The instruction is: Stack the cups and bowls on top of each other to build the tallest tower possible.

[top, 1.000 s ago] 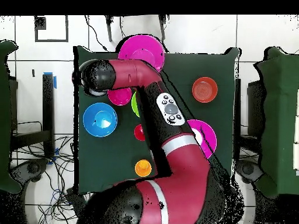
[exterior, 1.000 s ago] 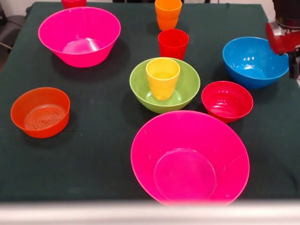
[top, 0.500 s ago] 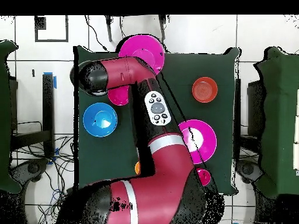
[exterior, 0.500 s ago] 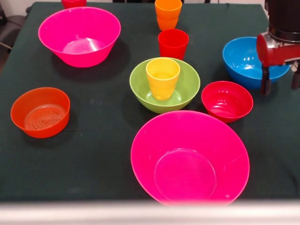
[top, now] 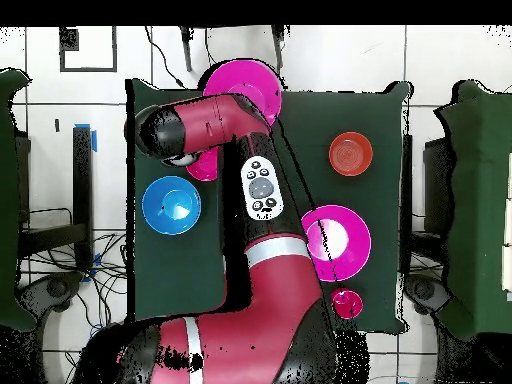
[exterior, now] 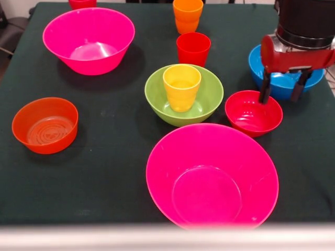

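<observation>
A: Hot-pink, glossy plastic at the very front: the near large bowl [exterior: 212, 175], empty, mouth up, nothing stacked in it.

B: And just behind?

A: At left, well apart, the translucent orange bowl [exterior: 45, 125], also empty. In the middle, the lime-green bowl [exterior: 183, 94] with the yellow cup [exterior: 181, 87] standing upright inside. At right, the small red bowl [exterior: 253, 112] alone on the dark green cloth [exterior: 104, 167], close beside the near pink bowl's rim.

B: So how far along?

A: Judged as only begun. One cup in one bowl so far, no real tower. Left loose: both pink bowls, the red bowl, the orange bowl, the blue bowl [exterior: 261, 57], the red cup [exterior: 193, 49], the orange cup [exterior: 187, 15], and a small red piece at the far edge.

B: The far ones?

A: Red cup behind the green bowl, orange cup behind that, second large pink bowl [exterior: 88, 40] far left, blue bowl far right, partly hidden.

B: And the arm?

A: Coming straight down at right, gripper [exterior: 280, 89] pointing at the table, two dark fingers spread, holding nothing. Tips over the far rim of the small red bowl, in front of the blue one; contact not possible to tell. In the overhead view, arm bent across the table, covering the middle pieces.
</observation>
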